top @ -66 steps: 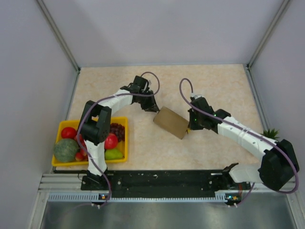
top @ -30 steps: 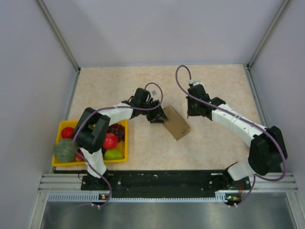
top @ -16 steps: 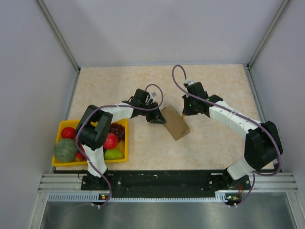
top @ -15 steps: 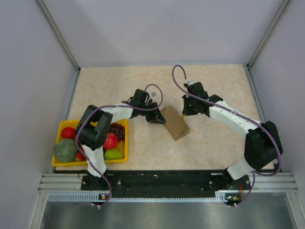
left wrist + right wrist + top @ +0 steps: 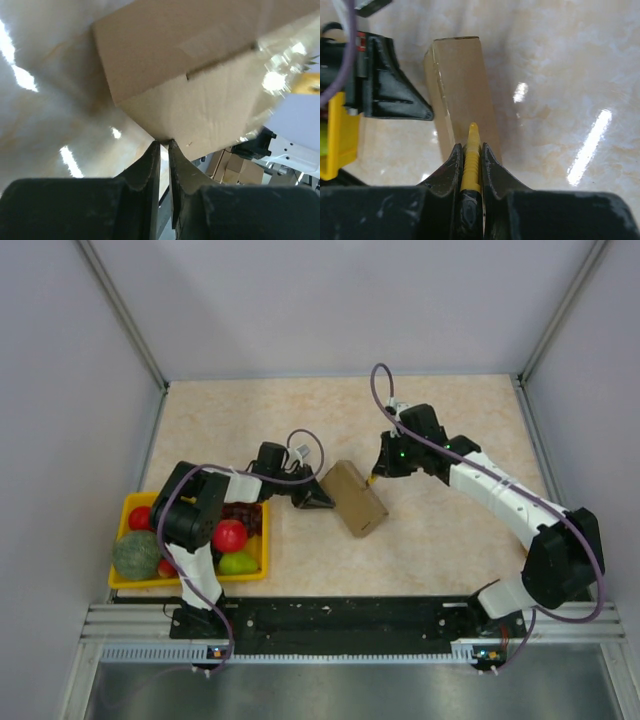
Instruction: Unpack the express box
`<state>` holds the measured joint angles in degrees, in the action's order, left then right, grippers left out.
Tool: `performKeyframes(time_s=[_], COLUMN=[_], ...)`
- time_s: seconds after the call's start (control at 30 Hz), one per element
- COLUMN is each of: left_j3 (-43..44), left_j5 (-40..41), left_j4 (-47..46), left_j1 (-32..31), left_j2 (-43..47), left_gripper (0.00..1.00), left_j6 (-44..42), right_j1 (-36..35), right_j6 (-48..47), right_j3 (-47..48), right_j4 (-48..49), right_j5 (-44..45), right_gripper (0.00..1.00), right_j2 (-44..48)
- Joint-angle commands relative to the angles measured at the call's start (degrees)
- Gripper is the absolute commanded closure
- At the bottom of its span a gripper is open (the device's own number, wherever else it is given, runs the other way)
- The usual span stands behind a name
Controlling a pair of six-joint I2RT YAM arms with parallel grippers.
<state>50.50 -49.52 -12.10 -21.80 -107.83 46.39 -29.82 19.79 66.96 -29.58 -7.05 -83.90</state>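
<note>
The express box [image 5: 355, 500], a small plain brown cardboard box, lies closed and slanted mid-table. My left gripper [image 5: 322, 503] is at its left edge. In the left wrist view the box [image 5: 200, 65] fills the top, and the left gripper [image 5: 164, 143] has its jaws nearly together, the tips touching the box's lower edge. My right gripper [image 5: 377, 476] hovers at the box's far right end. It is shut on a yellow ribbed cutter [image 5: 472, 137], whose tip points at the box's top face [image 5: 462, 95]. The left gripper's black fingers [image 5: 395, 97] show beside the box.
A yellow fruit tray [image 5: 264, 545] with a melon, red fruit, a pear and grapes stands at the near left, right behind the left arm. Its corner [image 5: 335, 135] shows in the right wrist view. Grey walls enclose the table on three sides.
My left gripper has closed from open onto the box's edge and drawn toward the near side. The box slid slightly with it. The right gripper shifted over the box's far end.
</note>
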Motion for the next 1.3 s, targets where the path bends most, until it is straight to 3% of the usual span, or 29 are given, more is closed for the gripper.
performKeyframes(time_s=[0.0,0.27,0.57,0.67,0.73,0.83,0.87,1.03,1.2,1.27], left_j3=[-3.65,-2.78,-0.32,0.12,0.12,-1.1,-0.67,4.07,10.31,10.67], left_j5=[5.66,6.01,11.01,16.63,24.44,33.06,34.13,33.45,30.97,29.31], left_j4=[1.46,3.13,11.83,19.1,22.19,23.7,23.79,21.33,21.07,16.16], left_j1=[1.06,1.94,2.03,2.03,2.03,2.03,2.03,2.03,2.03,2.03], left_j2=[-0.98,-0.36,5.43,9.29,14.12,23.61,25.55,28.91,21.09,19.08], left_gripper=[0.85,0.84,0.78,0.74,0.73,0.63,0.53,0.33,0.32,0.32], left_j6=[-1.92,-2.27,-5.78,-7.45,-7.28,-5.61,-5.44,-9.12,-13.17,-14.57], right_j1=[-0.15,-0.15,-0.15,-0.23,-0.23,-0.15,-0.15,-0.24,-0.67,-1.63], right_j6=[3.23,3.59,3.24,3.41,3.24,2.62,2.53,3.93,4.03,3.85], right_j3=[3.35,2.56,-0.69,-2.09,-2.97,-4.2,-4.64,-7.8,-11.76,-13.33], right_j4=[3.04,3.04,3.04,3.04,2.95,2.17,1.9,-2.22,-8.38,-9.09], right_j5=[-7.8,-5.0,-0.43,2.21,3.35,3.53,3.62,6.78,7.32,7.22], right_gripper=[1.0,1.0,1.0,1.0,1.0,1.0,1.0,1.0,1.0,1.0], right_j2=[3.91,6.64,4.18,5.49,7.6,10.24,10.85,14.28,16.48,18.58])
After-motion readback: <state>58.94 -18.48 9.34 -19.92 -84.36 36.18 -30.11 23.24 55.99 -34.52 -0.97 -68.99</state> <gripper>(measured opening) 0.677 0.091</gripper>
